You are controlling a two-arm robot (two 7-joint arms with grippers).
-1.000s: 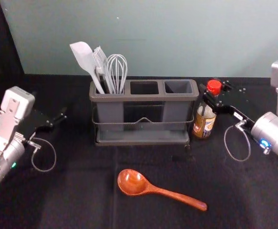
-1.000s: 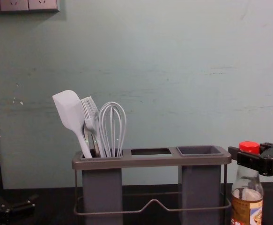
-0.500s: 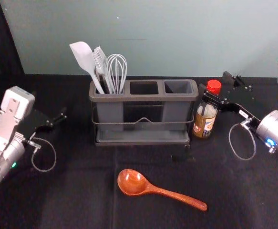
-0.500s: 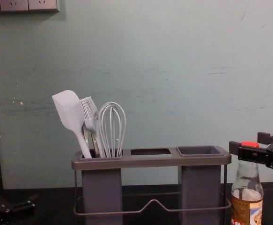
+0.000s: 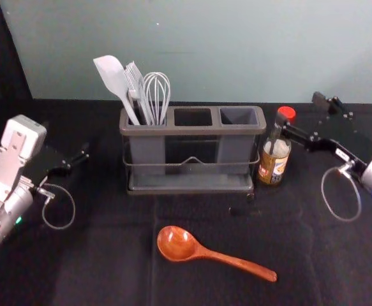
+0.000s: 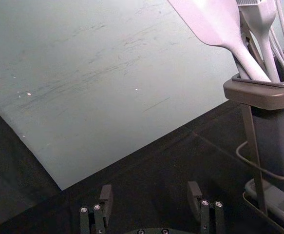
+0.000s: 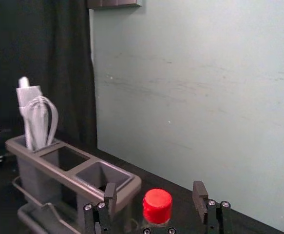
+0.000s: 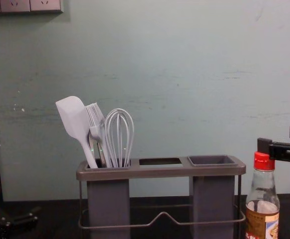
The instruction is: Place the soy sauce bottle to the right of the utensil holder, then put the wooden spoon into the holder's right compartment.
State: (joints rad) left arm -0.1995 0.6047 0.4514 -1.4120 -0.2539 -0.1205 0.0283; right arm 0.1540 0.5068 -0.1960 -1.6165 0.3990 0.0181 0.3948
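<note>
My right gripper (image 5: pixel 299 109) is backing up, spread wide to free the bottle (image 5: pixel 273 168) beside the holder (image 5: pixel 192 131); my left gripper (image 6: pixel 150 188) is waiting, wide, at left.

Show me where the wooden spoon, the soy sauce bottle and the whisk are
Wooden spoon (image 5: pixel 177 243): head view, on its round bowl.
Soy sauce bottle (image 8: pixel 264 161): chest view, on its red cap.
Whisk (image 8: pixel 119 133): chest view, on its wire loops.
</note>
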